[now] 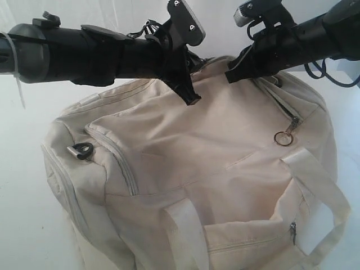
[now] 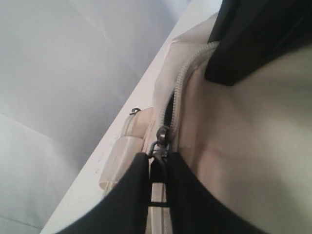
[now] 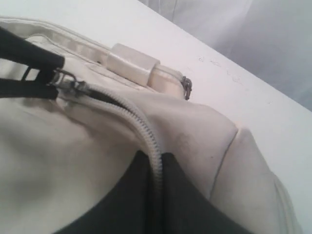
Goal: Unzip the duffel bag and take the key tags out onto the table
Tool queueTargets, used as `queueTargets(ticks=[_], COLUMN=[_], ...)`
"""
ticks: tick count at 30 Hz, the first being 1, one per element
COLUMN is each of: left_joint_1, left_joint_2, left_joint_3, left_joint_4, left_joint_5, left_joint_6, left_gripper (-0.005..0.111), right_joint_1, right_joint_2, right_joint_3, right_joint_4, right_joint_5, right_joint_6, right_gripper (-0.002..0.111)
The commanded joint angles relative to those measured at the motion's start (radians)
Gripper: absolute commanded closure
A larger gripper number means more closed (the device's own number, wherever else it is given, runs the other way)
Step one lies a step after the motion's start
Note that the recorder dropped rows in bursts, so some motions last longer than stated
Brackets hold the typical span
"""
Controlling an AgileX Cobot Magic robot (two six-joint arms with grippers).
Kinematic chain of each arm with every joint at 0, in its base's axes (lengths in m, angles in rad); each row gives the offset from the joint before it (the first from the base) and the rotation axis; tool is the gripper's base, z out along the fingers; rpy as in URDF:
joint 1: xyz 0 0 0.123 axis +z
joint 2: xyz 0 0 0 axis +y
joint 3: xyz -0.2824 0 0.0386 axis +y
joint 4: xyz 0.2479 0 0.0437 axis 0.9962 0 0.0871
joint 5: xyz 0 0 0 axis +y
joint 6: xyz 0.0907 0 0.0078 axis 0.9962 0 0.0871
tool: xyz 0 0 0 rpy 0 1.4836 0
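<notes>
Duffel bag (image 1: 185,163): cream fabric, resting on the white table (image 1: 22,214), wide strap handles on its side panel, a D-ring (image 1: 82,150) at one end, and a bare metal ring (image 1: 283,138) hanging from a side-pocket zip. Left gripper (image 2: 158,157): on the bag's top ridge, clamped on the dark zipper pull (image 2: 161,137), with a short dark gap in the zip beside it. Right gripper (image 3: 156,163): on the same ridge near the left one, fingers pinched together over the zipper track (image 3: 141,122).

The duffel bag (image 1: 185,163) lies on the table (image 1: 22,225), strap handles (image 1: 184,230) in front.
</notes>
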Motion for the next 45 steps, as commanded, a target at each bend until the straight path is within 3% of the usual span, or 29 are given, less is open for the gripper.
queueTargets(ticks=[1, 7, 10, 19, 29, 45], left_joint_1=[0.003, 0.003, 0.003, 0.003, 0.003, 0.003], left_joint_2=[-0.03, -0.043, -0.045, -0.061, -0.127, -0.261], left_joint_3=[0.038, 0.071, 0.072, 0.076, 0.233, 0.346], left_joint_4=[-0.03, -0.063, -0.17, -0.227, -0.196, -0.208], left_joint_5=[-0.027, -0.136, -0.146, -0.203, -0.21, -0.286], left_joint_6=[0.058, 0.095, 0.163, 0.163, 0.163, 0.163], left_gripper=[0.107, 0.107, 0.107, 0.107, 0.107, 0.107], right_joint_1=[-0.006, -0.006, -0.006, -0.008, -0.008, -0.01], right_joint_2=[-0.001, -0.001, -0.001, 0.001, 0.002, 0.002], right_joint_3=[-0.005, -0.005, -0.005, -0.001, -0.001, -0.001], right_joint_4=[-0.021, -0.06, -0.06, -0.062, -0.062, -0.062], right_joint_5=[-0.052, -0.057, -0.067, -0.089, -0.085, -0.092], right_joint_6=[0.023, 0.063, 0.084, 0.107, 0.111, 0.133], right_gripper=[0.108, 0.108, 0.108, 0.108, 0.108, 0.108])
